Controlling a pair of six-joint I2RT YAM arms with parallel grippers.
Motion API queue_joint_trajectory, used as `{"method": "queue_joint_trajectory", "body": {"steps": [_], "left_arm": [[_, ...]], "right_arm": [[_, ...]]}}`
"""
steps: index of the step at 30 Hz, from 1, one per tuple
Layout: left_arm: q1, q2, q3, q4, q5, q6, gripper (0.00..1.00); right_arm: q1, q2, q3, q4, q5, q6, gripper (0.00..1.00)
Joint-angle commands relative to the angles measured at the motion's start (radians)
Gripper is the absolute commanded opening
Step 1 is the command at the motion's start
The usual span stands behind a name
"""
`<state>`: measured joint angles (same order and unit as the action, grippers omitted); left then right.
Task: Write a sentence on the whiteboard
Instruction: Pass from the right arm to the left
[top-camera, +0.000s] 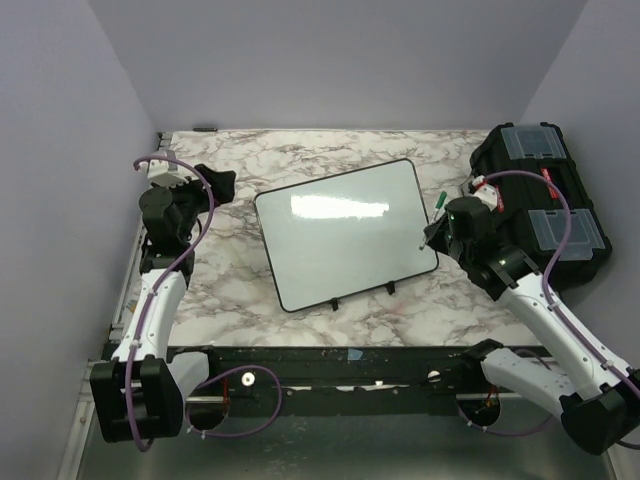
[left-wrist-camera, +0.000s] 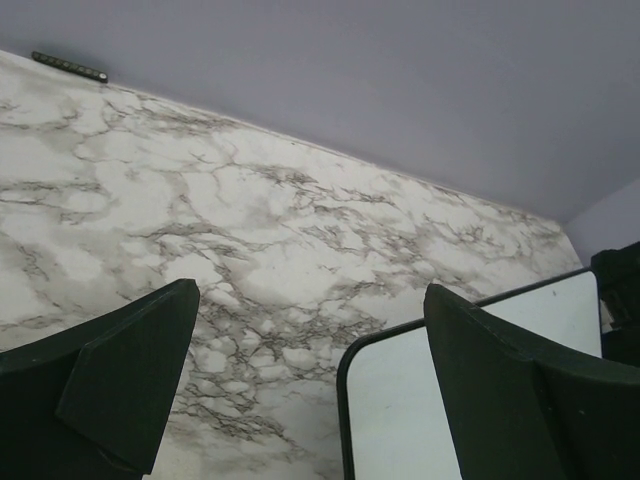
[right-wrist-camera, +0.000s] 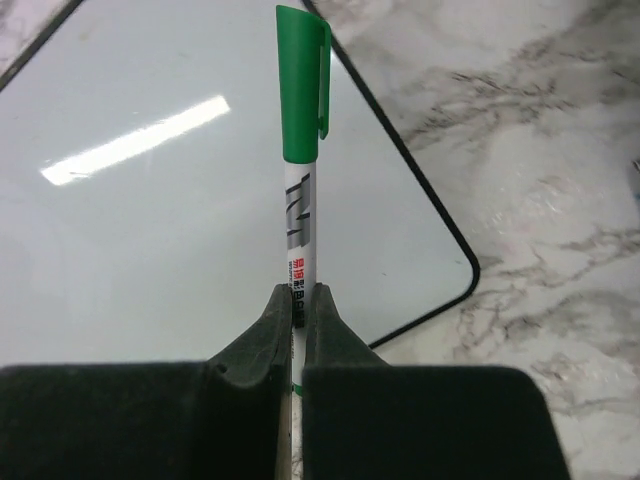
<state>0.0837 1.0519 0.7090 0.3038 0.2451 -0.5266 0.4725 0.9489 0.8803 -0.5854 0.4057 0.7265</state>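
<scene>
— While clamping the marker (right-wrist-camera: 300, 230) by its white barrel, green cap on the far end ahead of the jaws: which step for the right gripper (right-wrist-camera: 300, 295)?

— Probably just after the pickup. No sentence visible on the whiteboard (right-wrist-camera: 180, 200), blank just beneath and ahead of those jaws.

— And the left gripper (left-wrist-camera: 310, 300)?

— Spread wide, holding nothing, above the marble table (left-wrist-camera: 250, 200), whiteboard corner between the jaws, nearer the right-hand one. Next, likely: hand the marker over to the left gripper.

whiteboard (top-camera: 345, 240) 1 | marker (right-wrist-camera: 300, 180) 1 | toolbox (top-camera: 530, 190) 1 | left claw (left-wrist-camera: 310, 295), right claw (right-wrist-camera: 303, 292): 2
</scene>
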Motion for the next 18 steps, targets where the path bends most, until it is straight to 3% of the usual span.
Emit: {"method": "queue_joint_trajectory", "body": {"steps": [1,6,9,14,18], "left_arm": [[-0.042,-0.03,0.061,-0.038,0.083,-0.047,0.97],[-0.132,-0.006,0.164,-0.162,0.116,-0.014,0.96],[-0.188,0.026,0.244,-0.269,0.125,0.025,0.93],[-0.305,0.095,0.395,-0.449,0.138,0.083,0.88],[-0.376,0.154,0.51,-0.559,0.201,0.08,0.77]], "right_arm": [[0.006,0.044,0.049,0.182,-0.213,-0.196,0.01],[0.007,0.079,0.027,0.339,-0.496,-0.258,0.01],[0.015,0.092,0.027,0.386,-0.579,-0.288,0.01],[0.058,0.105,0.055,0.391,-0.598,-0.374,0.01],[0.131,0.113,0.079,0.355,-0.529,-0.463,0.01]]}}
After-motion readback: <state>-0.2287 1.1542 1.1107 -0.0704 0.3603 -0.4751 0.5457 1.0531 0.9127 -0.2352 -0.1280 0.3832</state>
